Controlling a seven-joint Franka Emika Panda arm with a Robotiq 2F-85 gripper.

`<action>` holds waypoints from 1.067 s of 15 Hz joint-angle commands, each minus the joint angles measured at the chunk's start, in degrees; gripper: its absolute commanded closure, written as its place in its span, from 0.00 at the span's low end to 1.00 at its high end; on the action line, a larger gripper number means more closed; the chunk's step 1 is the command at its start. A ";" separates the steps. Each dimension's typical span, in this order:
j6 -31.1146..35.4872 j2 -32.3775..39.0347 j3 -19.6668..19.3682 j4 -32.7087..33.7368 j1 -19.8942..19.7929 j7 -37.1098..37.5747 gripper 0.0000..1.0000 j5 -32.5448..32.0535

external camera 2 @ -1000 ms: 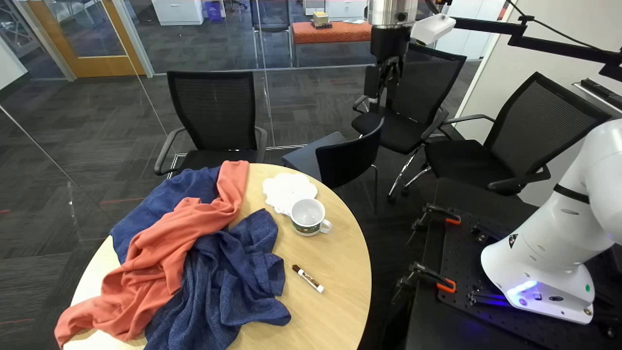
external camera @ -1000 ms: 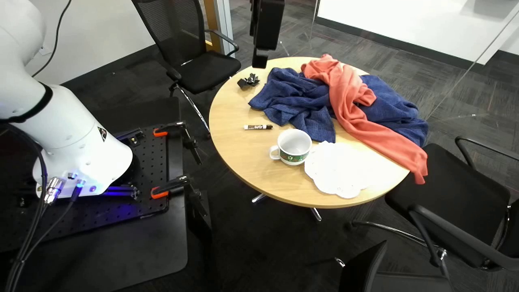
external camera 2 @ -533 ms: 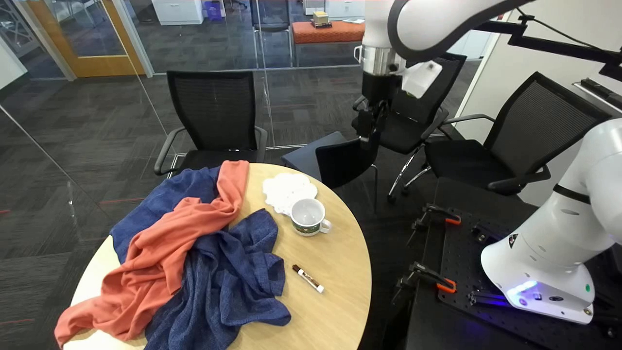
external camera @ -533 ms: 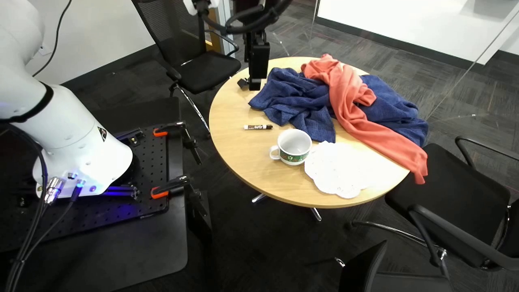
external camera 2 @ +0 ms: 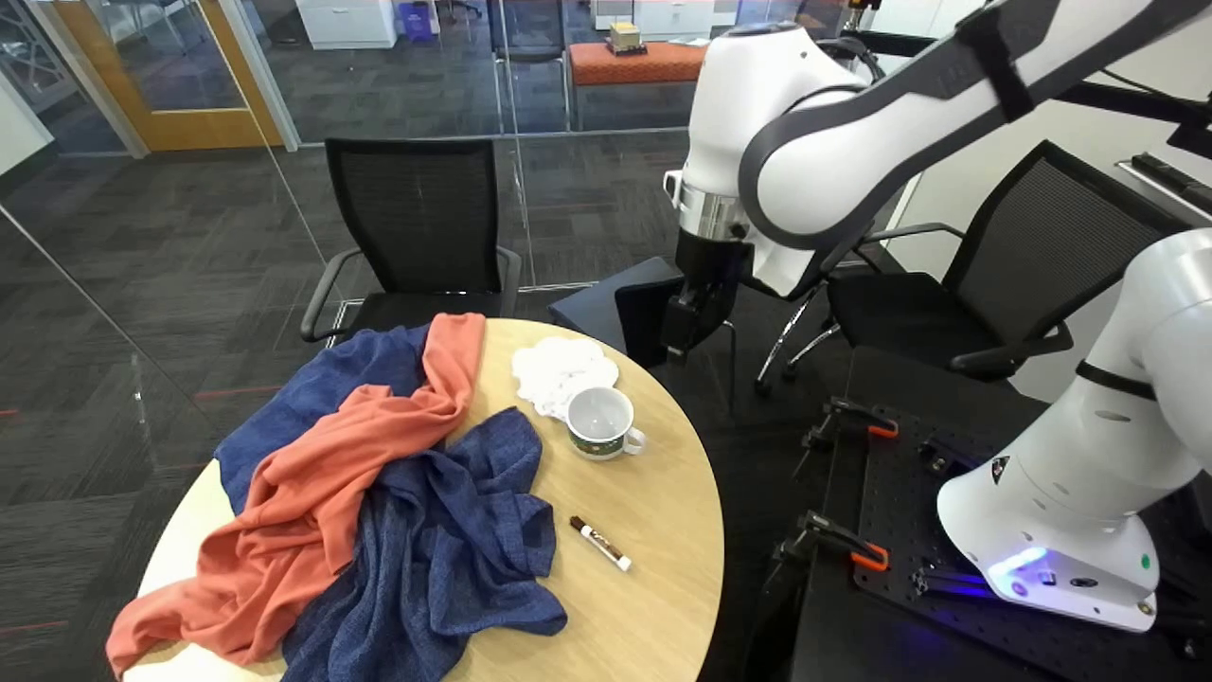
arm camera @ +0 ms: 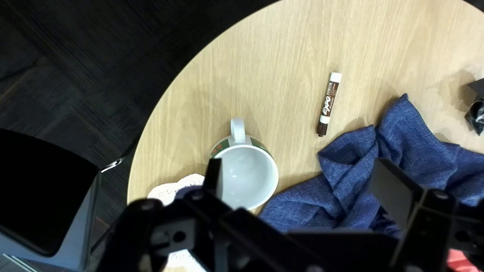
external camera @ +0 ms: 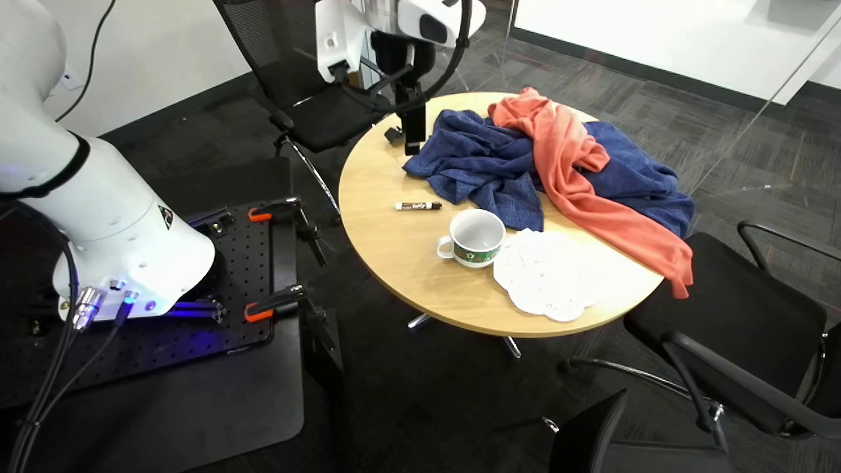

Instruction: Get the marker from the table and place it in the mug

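The marker (external camera: 418, 206) lies flat on the light wooden table (external camera: 387, 243), dark brown with white parts. It also shows in an exterior view (external camera 2: 600, 543) and in the wrist view (arm camera: 329, 104). The mug (external camera: 476, 238) stands upright beside it, white with a green patterned band and a handle; it shows too in an exterior view (external camera 2: 600, 421) and the wrist view (arm camera: 247, 175). My gripper (arm camera: 298, 170) is open and empty, above the table and apart from marker and mug. In the wrist view one finger covers part of the mug's rim. The gripper also shows in both exterior views (external camera: 412, 144) (external camera 2: 677, 346).
A blue cloth (external camera: 486, 157) and an orange cloth (external camera: 558, 151) cover much of the table. A white lacy mat (external camera: 542, 276) lies against the mug. A small black clump (arm camera: 477, 109) sits near the table's edge. Chairs (external camera 2: 417, 227) stand around.
My gripper has come down from above, and the arm has moved further into both exterior views toward the table. The marker and the mug have not moved.
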 commanded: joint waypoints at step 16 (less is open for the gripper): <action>13.58 13.43 6.28 1.09 5.56 20.24 0.00 -2.36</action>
